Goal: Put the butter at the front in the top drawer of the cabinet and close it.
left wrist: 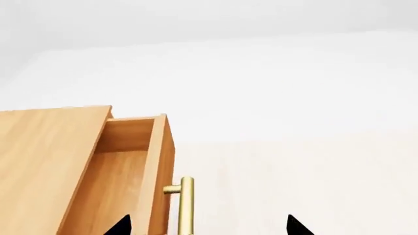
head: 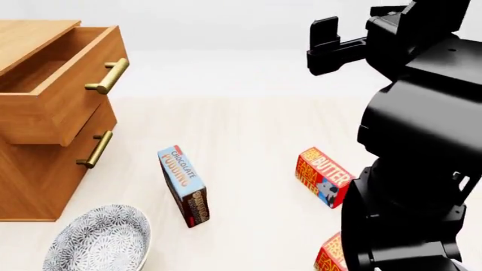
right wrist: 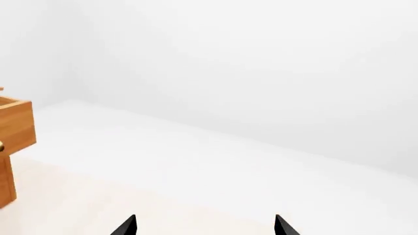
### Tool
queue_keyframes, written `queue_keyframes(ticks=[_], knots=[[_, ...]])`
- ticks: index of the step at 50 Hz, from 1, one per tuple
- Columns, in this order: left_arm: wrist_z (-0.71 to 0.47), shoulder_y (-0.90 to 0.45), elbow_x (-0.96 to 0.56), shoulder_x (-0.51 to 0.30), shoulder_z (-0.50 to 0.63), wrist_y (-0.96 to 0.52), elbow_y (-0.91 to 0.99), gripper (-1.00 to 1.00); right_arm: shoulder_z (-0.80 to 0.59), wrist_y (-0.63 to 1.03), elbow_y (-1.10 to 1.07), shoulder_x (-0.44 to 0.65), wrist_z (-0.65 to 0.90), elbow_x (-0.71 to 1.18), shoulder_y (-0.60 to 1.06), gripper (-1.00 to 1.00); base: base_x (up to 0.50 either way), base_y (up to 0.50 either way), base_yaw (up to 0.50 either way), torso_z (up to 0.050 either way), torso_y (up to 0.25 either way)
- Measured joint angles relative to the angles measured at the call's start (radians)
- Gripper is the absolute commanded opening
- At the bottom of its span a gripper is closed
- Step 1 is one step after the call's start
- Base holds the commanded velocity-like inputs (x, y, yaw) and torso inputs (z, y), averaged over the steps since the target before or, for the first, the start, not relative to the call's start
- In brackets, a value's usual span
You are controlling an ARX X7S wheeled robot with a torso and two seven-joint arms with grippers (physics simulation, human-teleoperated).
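My right claw [right wrist: 205, 226] stands wide and empty; my left claw [left wrist: 209, 226] likewise, its tips well away from the brass handle [left wrist: 185, 205]. The top drawer [head: 56, 84] of the cabinet [head: 34, 175], upper left of the head view, is pulled out and appears empty. I judge only the opening done. The butter [head: 322, 176] lies on the floor, centre right; a second butter box [head: 331, 257] sits at the bottom edge. Pudding box [head: 184, 185] and bowl [head: 101, 240] lie lower left, beside the route.
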Motion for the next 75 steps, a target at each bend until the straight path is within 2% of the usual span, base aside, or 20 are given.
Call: queue_keyframes(ticks=[7, 16, 28, 46, 75], knots=[[-0.052, 0.030, 0.197, 0.016, -0.166, 0.016, -0.031, 1.00, 0.008, 0.000, -0.009, 0.000, 0.057, 0.065, -0.022, 1.00, 0.00, 0.00, 0.00, 0.000, 0.000], [-0.039, 0.050, 0.484, 0.045, -0.354, 0.010, -0.049, 1.00, 0.018, 0.000, -0.023, 0.000, 0.111, 0.129, -0.045, 1.00, 0.00, 0.00, 0.00, 0.000, 0.000], [0.037, 0.092, 0.709, 0.071, -0.445, -0.011, -0.057, 1.00, 0.026, 0.000, -0.035, 0.000, 0.144, 0.169, -0.064, 1.00, 0.00, 0.00, 0.00, 0.000, 0.000], [0.088, 0.169, 0.795, 0.080, -0.474, -0.035, -0.060, 1.00, 0.030, 0.000, -0.049, 0.000, 0.160, 0.202, -0.090, 1.00, 0.00, 0.00, 0.00, 0.000, 0.000], [0.054, 0.288, 0.812, 0.059, -0.561, -0.004, -0.061, 1.00, 0.036, 0.000, -0.058, 0.000, 0.149, 0.196, -0.122, 1.00, 0.00, 0.00, 0.00, 0.000, 0.000]])
